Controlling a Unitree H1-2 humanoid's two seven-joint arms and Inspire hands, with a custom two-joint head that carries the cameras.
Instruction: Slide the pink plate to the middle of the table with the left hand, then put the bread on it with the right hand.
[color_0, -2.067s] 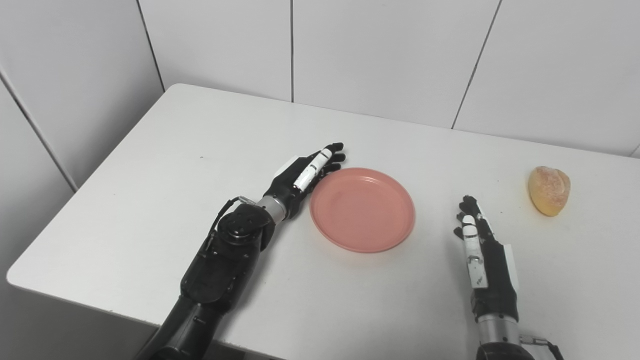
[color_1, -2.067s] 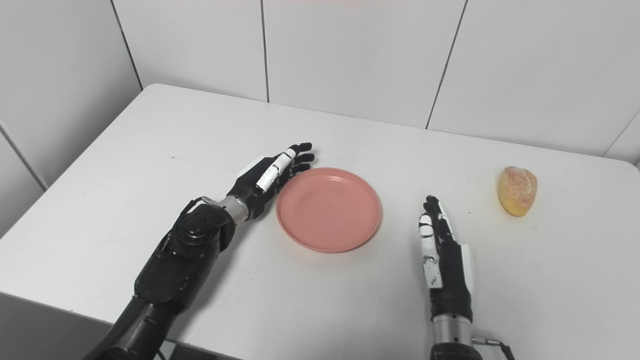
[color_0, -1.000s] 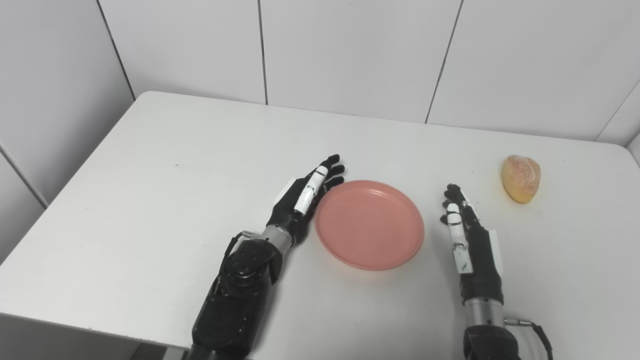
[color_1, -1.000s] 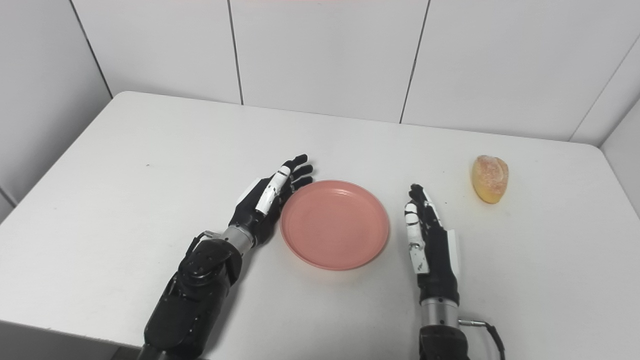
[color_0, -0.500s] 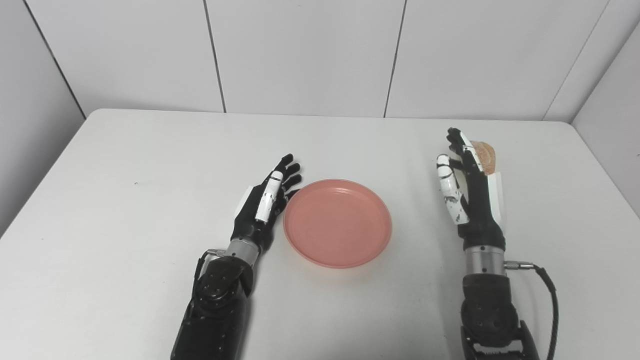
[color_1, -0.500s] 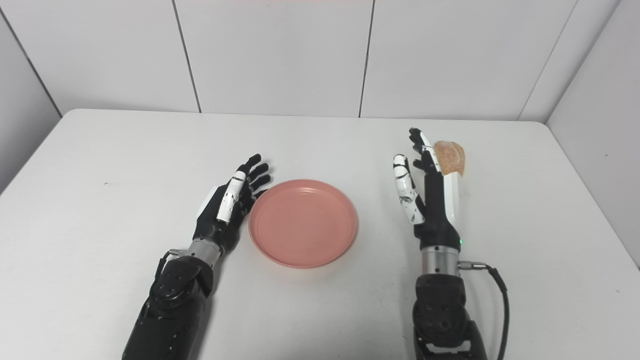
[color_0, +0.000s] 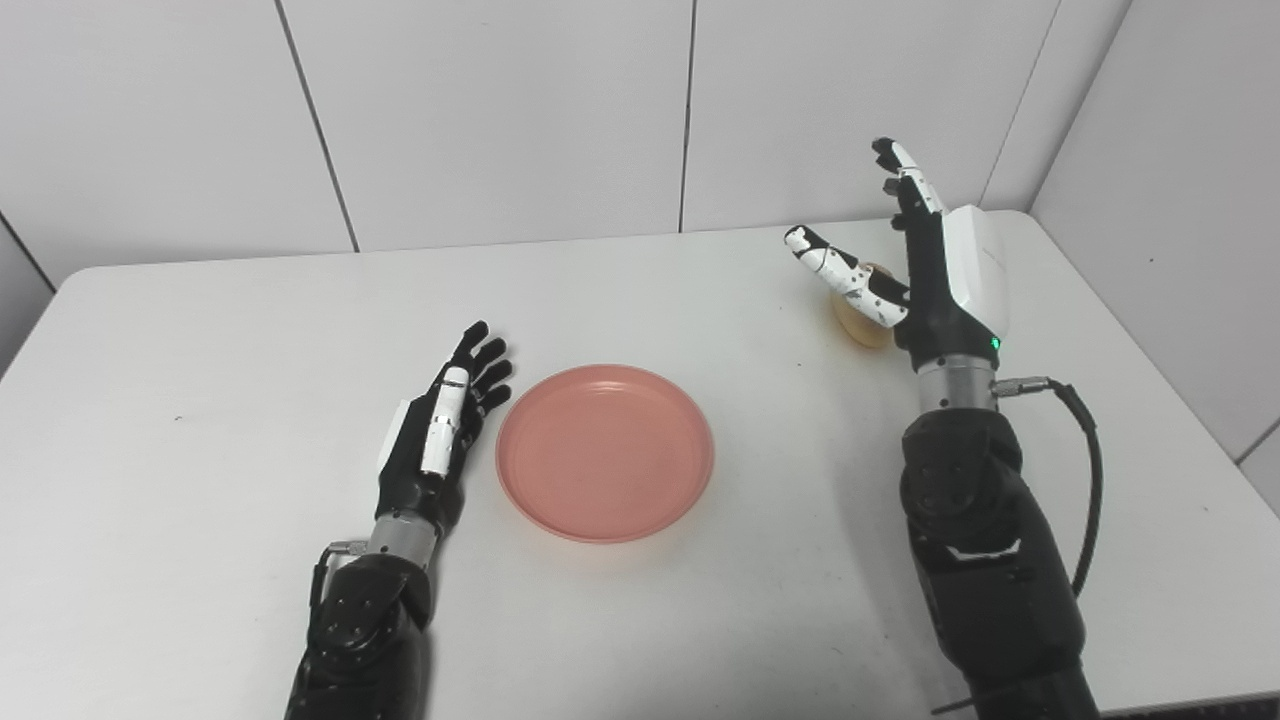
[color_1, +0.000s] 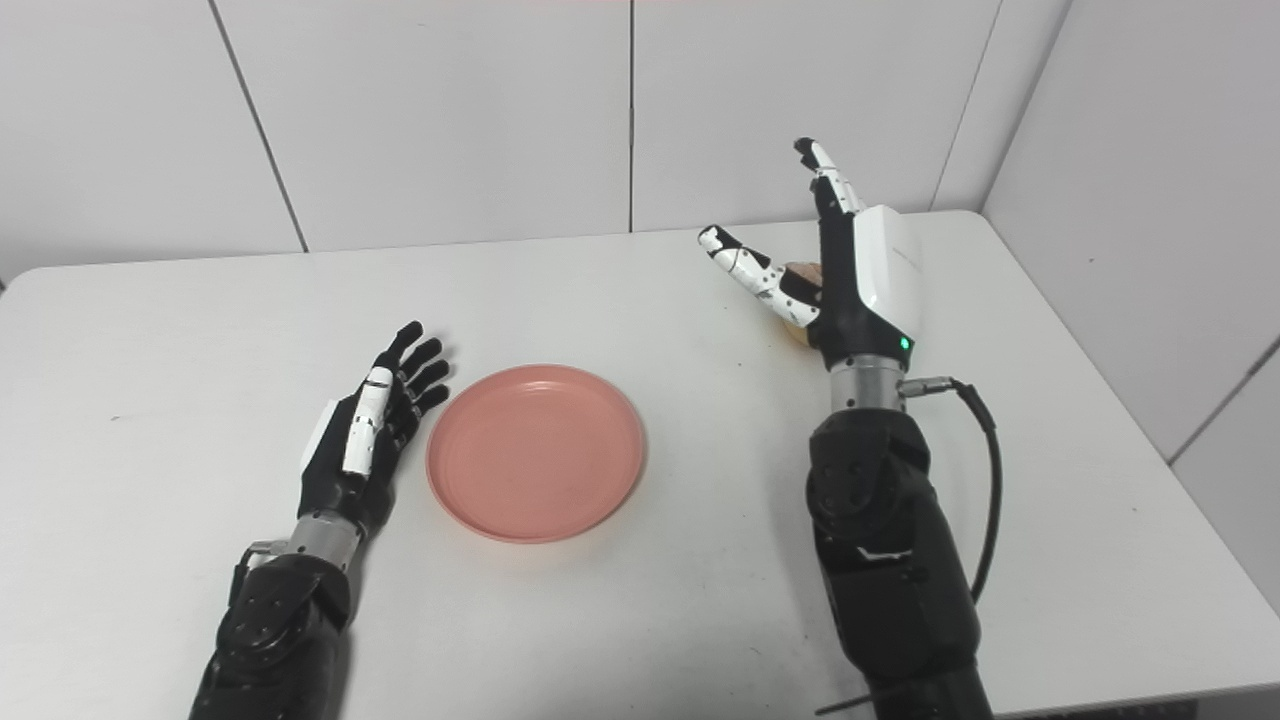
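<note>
In the left eye view, we are seeing the round pink plate (color_0: 605, 452) lying mid-table (color_0: 200, 330), our left hand (color_0: 437, 432) spread flat just beside its rim. In the right eye view, our right hand (color_1: 845, 262), raised with fingers apart, is hiding most of the tan bread (color_1: 795, 318).
</note>
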